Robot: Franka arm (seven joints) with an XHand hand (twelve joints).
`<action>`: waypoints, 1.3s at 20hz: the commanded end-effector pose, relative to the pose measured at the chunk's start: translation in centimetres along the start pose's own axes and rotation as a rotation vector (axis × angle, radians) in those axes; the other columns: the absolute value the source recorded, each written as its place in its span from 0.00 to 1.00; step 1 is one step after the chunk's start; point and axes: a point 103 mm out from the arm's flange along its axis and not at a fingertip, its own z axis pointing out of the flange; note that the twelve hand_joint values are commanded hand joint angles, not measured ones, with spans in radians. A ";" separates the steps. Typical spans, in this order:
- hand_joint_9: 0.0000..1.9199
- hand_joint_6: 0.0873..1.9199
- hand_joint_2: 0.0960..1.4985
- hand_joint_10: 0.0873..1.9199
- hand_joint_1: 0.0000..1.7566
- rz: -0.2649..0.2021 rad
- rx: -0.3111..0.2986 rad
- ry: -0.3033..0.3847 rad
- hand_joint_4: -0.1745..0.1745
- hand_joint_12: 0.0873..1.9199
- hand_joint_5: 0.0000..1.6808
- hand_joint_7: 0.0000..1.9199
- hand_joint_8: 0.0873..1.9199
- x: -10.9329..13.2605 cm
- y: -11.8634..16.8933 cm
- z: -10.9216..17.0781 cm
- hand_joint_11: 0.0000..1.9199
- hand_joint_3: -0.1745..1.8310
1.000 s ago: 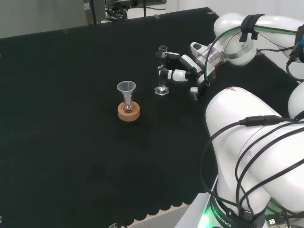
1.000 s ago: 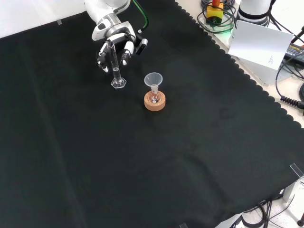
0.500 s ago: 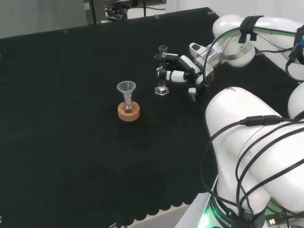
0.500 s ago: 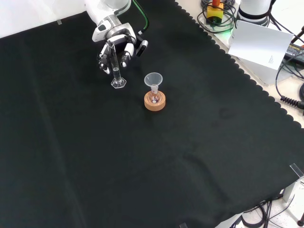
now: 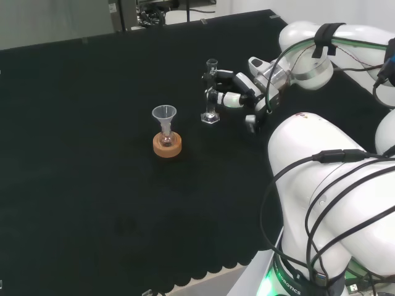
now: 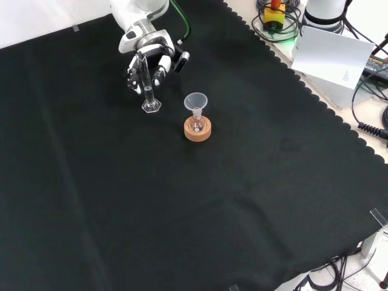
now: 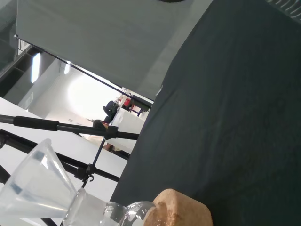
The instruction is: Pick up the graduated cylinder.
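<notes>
- In the head view, a clear plastic funnel (image 5: 164, 113) sits in a small clear glass flask (image 5: 166, 137) on a round cork ring stand (image 5: 167, 146), left of everything else on the bench (image 5: 92, 185) covered with black cloth.
- Just to the right of it in that view stands the tall, narrow clear glass graduated cylinder (image 5: 212, 92), upright, its hexagonal foot on the cloth.
- Right of the cylinder, the black and white hand (image 5: 237, 89) reaches in from the white arm (image 5: 321, 49); its fingers (image 5: 221, 76) are curled around the cylinder's tube at mid-height, and the wrist camera hangs lower, apart from the glass.
- In the front view the graduated cylinder (image 6: 147, 85) stands left of the cork ring stand (image 6: 198, 130) and the funnel (image 6: 196, 101), with the hand (image 6: 148, 57) coming from above and its fingers wrapped on both sides of the tube.
- The wrist view shows the funnel (image 7: 33, 183) and the cork ring stand (image 7: 178, 209) close up against the cloth.
</notes>
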 end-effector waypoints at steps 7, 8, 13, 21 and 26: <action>0.50 0.26 0.70 0.13 0.64 -0.007 -0.013 0.013 0.51 0.56 0.33 0.33 0.26 0.4 -0.1 -0.1 0.37 0.00; 0.50 0.26 0.70 0.12 0.64 -0.004 -0.012 0.011 0.52 0.57 0.33 0.34 0.26 0.2 0.0 0.1 0.36 0.00; 0.51 0.27 0.70 0.13 0.64 -0.005 -0.010 0.013 0.53 0.58 0.33 0.38 0.26 0.1 0.0 0.2 0.36 0.00; 0.51 0.28 0.71 0.13 0.64 -0.006 -0.013 0.015 0.54 0.58 0.33 0.38 0.26 0.3 0.1 0.2 0.36 0.00; 0.52 0.30 0.73 0.12 0.64 -0.005 -0.016 0.009 0.56 0.57 0.36 0.38 0.25 0.3 0.2 0.2 0.38 0.00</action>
